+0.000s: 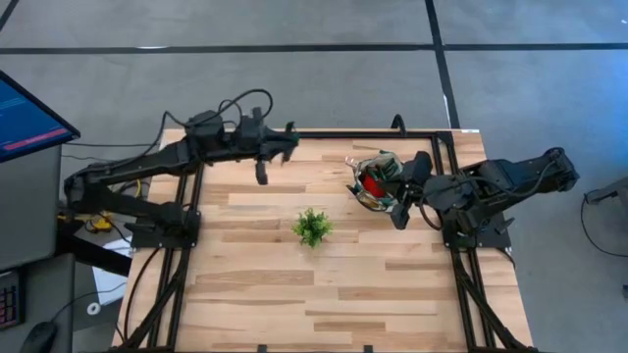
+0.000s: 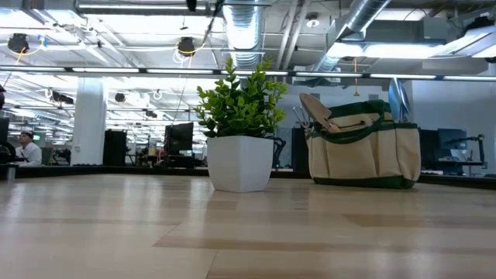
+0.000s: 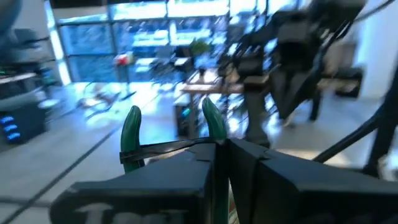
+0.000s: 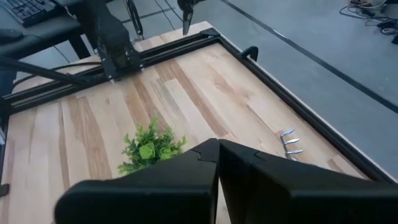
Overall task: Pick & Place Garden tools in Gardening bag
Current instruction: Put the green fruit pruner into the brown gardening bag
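The beige gardening bag (image 1: pixel 378 181) with its dark green rim stands on its base at the table's far right. In the low view the bag (image 2: pixel 364 155) has wooden handles and a grey blade sticking out of its top, and in the high view red shows inside. My left gripper (image 1: pixel 289 139) is over the table's far left part, pointing level and shut on a garden tool with two green curved ends (image 3: pixel 132 127). My right gripper (image 4: pixel 217 144) is shut above the bag's near right side and holds nothing. Metal rake tines (image 4: pixel 287 143) show just beyond it. My left gripper pinches the green-ended tool between its two fingers, with a green strip of the tool (image 3: pixel 221 200) running back between them. The fingers lie level and along the tool. Its two green ends stick out ahead of the fingertips, and the tool is clear of the table.
A small leafy plant (image 1: pixel 312 226) in a white pot (image 2: pixel 240 163) stands in the middle of the table, left of the bag. A black frame rail (image 4: pixel 273 87) runs along the table's edges. A monitor (image 1: pixel 29 118) is off the table's left side.
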Motion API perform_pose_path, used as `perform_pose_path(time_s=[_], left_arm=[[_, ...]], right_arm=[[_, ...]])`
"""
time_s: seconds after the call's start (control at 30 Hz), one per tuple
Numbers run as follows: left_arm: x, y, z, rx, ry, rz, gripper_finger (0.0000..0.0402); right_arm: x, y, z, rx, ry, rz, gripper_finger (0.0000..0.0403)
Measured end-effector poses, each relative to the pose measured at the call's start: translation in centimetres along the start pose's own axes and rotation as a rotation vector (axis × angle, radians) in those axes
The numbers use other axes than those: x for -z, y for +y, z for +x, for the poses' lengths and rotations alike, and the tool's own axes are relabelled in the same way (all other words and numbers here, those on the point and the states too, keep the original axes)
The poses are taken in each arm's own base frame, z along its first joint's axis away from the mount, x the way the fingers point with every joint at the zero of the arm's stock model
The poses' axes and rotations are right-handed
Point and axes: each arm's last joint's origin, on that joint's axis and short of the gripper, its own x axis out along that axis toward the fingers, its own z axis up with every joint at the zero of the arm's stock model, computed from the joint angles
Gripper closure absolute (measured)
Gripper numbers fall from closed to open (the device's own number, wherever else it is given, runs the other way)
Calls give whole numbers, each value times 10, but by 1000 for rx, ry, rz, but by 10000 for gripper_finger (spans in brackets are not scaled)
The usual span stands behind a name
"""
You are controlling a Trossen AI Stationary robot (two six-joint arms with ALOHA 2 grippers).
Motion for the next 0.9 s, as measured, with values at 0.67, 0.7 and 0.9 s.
perform_pose_path(time_s=[0.67,0.7,0.9], left_arm=[[14,2,67,137,-306,-195,396],[13,2,68,116,-309,-200,396],[13,-3,69,24,-314,-189,396]], right_arm=[[-35,1,39,36,-215,58,403],[-38,1,44,47,-227,71,403],[-41,5,75,94,-239,13,403]])
